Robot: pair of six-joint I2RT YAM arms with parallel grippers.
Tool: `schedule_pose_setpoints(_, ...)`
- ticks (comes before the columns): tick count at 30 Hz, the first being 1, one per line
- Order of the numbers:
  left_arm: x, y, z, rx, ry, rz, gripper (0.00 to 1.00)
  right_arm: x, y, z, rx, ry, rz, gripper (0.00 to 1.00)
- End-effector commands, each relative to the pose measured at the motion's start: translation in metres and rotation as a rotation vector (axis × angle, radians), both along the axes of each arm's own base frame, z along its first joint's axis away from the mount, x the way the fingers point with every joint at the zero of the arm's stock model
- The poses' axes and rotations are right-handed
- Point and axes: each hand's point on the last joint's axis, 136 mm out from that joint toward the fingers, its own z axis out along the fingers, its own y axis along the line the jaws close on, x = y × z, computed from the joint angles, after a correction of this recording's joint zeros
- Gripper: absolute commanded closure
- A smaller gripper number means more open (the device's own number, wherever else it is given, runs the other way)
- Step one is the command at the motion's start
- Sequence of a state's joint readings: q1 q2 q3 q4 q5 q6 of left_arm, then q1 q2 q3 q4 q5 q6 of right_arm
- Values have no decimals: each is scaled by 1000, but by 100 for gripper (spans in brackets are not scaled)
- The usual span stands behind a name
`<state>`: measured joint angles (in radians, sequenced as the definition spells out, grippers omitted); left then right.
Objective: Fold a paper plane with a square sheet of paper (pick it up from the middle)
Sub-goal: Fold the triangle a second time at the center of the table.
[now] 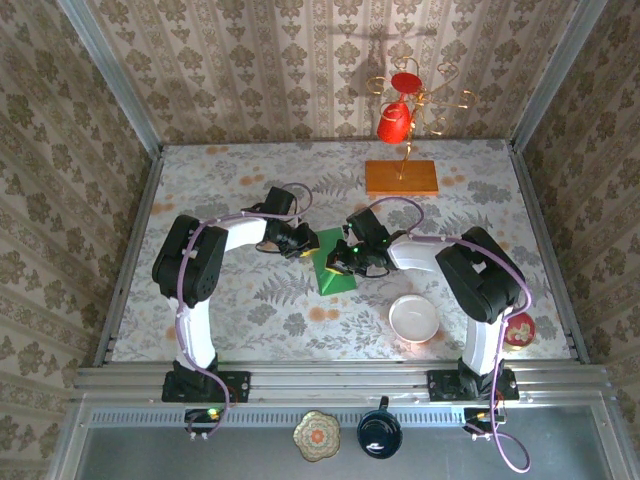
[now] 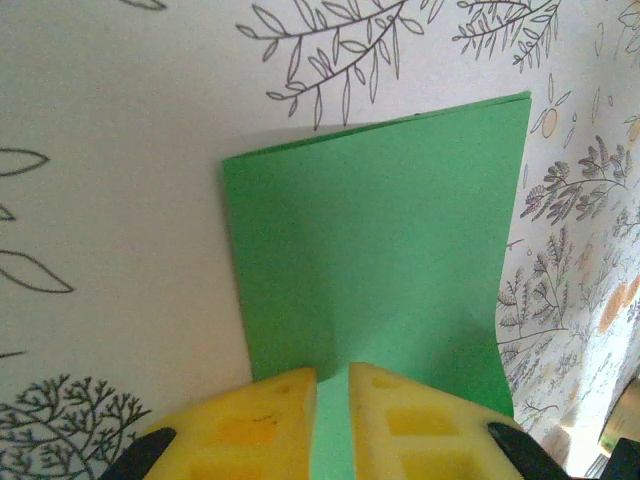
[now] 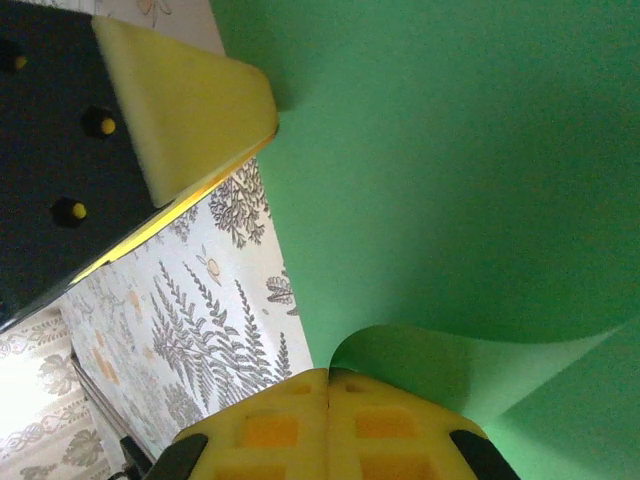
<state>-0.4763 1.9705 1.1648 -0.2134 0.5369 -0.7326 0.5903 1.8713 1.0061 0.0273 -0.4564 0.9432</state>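
– Yellow pads (image 2: 250, 425) of our left tool (image 2: 332, 415) sat closest to the lens, did they not? What did we make of them
– We saw them drawn nearly together, with a thin strip of the green sheet (image 2: 380, 240) running into the narrow gap between them, so we took that tool to be pinching the sheet at its near edge
– And how did the sheet lie from that wrist
– Beyond the pads it spread with a bend in it over the flowered desk (image 2: 120, 150). Its far edge showed two layers, one on the other, so we read it as folded over
– What of our right tool (image 3: 328, 395)
– Its pads were pressed together, with no gap along the seam. A curled flap of the sheet rose right at their tips, lifted off the rest of the green. We could not tell whether the flap's edge was caught between them
– Did we see the other tool from that wrist
– We did: one yellow pad on its black finger showed at the upper left, touching the sheet's edge
– And from above
– Both arms bent inward and the two tools stood close together near the middle of the desk, with the sheet a pointed green shape lying between them. We saw a white bowl (image 1: 414, 319) nearer the right arm's base, apart from the sheet. An orange wooden slab (image 1: 401, 177) lay farther back, carrying a gold wire stand (image 1: 408, 140) with a red cup (image 1: 394, 122) hung on it. On the near ledge in front of the bases, a patterned plate (image 1: 317, 435) and a dark blue cup (image 1: 379, 434) stood side by side
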Motion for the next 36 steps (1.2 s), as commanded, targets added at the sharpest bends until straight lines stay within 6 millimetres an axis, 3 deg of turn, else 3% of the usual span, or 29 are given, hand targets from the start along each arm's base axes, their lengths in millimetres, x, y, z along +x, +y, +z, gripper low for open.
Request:
schedule_pose_setpoints(1,-12,13,-26,75,61,1,81,3,2,-6,-21,0,-19,98)
schedule_pose_setpoints(12,-13,12,-28,75,67,2,82,1,11,-10,-3,12,5,98)
schedule_pose_setpoints(36,-13,10,-29,76,72,-1,82,9,11,-17,4,8,-33,98)
